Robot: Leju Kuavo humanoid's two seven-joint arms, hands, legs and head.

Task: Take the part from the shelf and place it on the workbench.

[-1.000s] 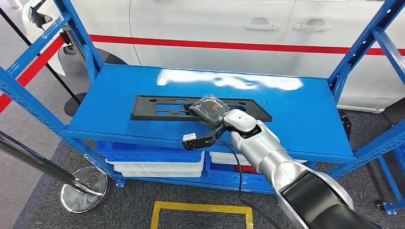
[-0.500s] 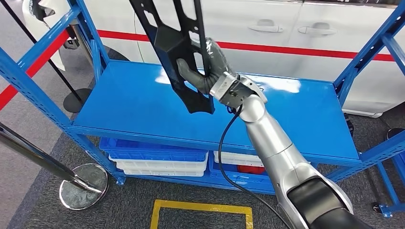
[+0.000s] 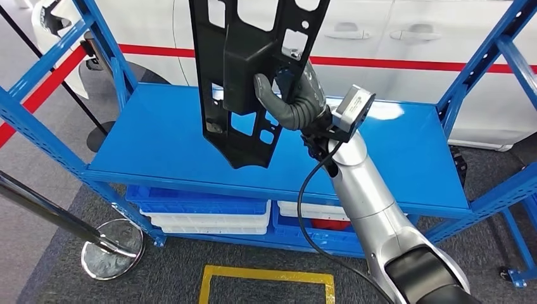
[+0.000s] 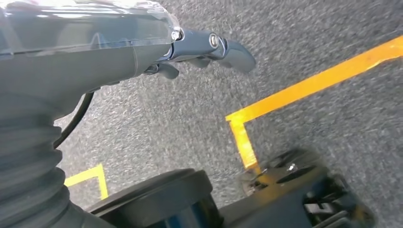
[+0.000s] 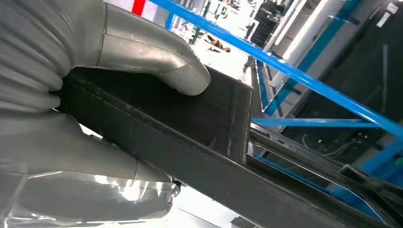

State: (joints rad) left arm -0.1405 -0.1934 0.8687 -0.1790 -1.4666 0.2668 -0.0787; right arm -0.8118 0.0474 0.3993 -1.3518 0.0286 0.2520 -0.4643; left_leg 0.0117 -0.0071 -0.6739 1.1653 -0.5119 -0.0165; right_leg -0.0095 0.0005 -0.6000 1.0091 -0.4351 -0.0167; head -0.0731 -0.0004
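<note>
Part (image 3: 244, 76) in right hand (image 3: 297, 101), airborne.

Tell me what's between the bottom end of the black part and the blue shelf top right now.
Nothing: in the head view the black part, held by the right hand, hangs above the bare blue shelf top.

One black part (image 3: 244, 76) is hanging in one right hand (image 3: 294, 95). One blue shelf (image 3: 158, 145) is standing there, with two blue bins (image 3: 196, 206) and two white bins (image 3: 209, 223) sitting beneath. One chrome stanchion base (image 3: 113, 249) is resting on the floor.
</note>
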